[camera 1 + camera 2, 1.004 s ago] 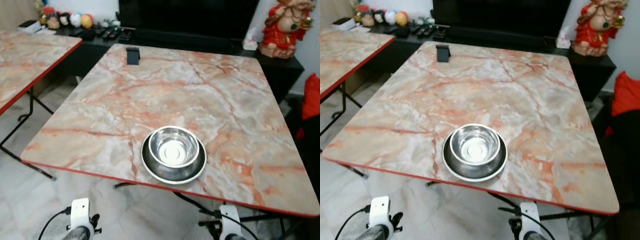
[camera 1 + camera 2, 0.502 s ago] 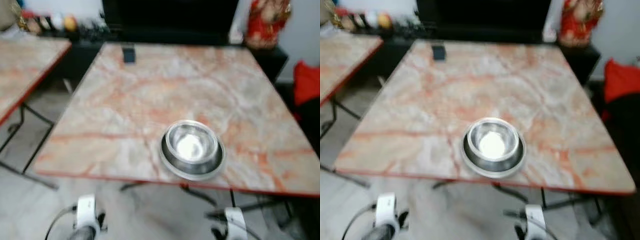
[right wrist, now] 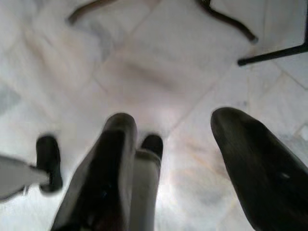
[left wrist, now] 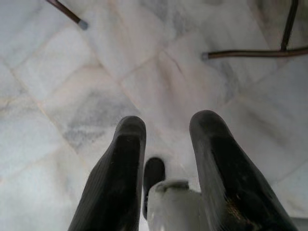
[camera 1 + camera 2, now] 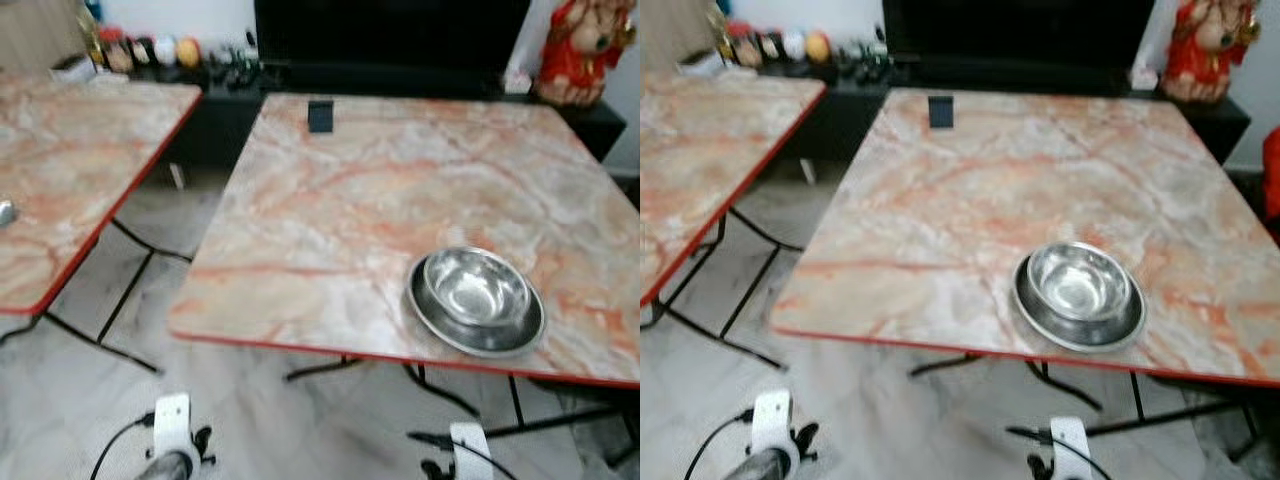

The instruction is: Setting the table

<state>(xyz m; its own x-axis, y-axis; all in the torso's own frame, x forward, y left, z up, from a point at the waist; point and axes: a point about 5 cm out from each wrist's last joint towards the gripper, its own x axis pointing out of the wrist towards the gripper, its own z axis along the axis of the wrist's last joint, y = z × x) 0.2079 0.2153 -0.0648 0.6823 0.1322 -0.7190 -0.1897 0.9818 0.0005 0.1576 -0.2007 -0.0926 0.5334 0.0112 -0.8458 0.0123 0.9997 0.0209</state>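
Head view, left to right. At the left edge a second marble-patterned surface (image 5: pixel 70 180) with a red rim is cut off by the frame; a small pale object at its far left border is too cropped to identify. On the dark low cabinet (image 5: pixel 215 105) in the upper left stands a row of small round ornaments (image 5: pixel 150 50), blurred beyond telling apart. Across the centre and right lies the main marble-patterned surface (image 5: pixel 380 190), red-edged, its right corner cut off. A small black object (image 5: pixel 320 115) stands near its far edge, centre top of the frame; its nature cannot be made out. A steel bowl (image 5: pixel 478 288) sits inside a steel plate (image 5: pixel 440 320) in the lower right of the frame, close to the near edge of the surface. At the upper right a red figurine (image 5: pixel 585 50) is partly cropped. No writing or label is legible anywhere.

Both arms hang low over the pale tiled floor (image 5: pixel 80 400), their white wrists at the bottom edge. In the left wrist view the left claw (image 4: pixel 166 130) is released, fingers apart, holding nothing. In the right wrist view the right claw (image 3: pixel 173 127) is likewise spread wide and empty, above dark table legs (image 3: pixel 231 24).
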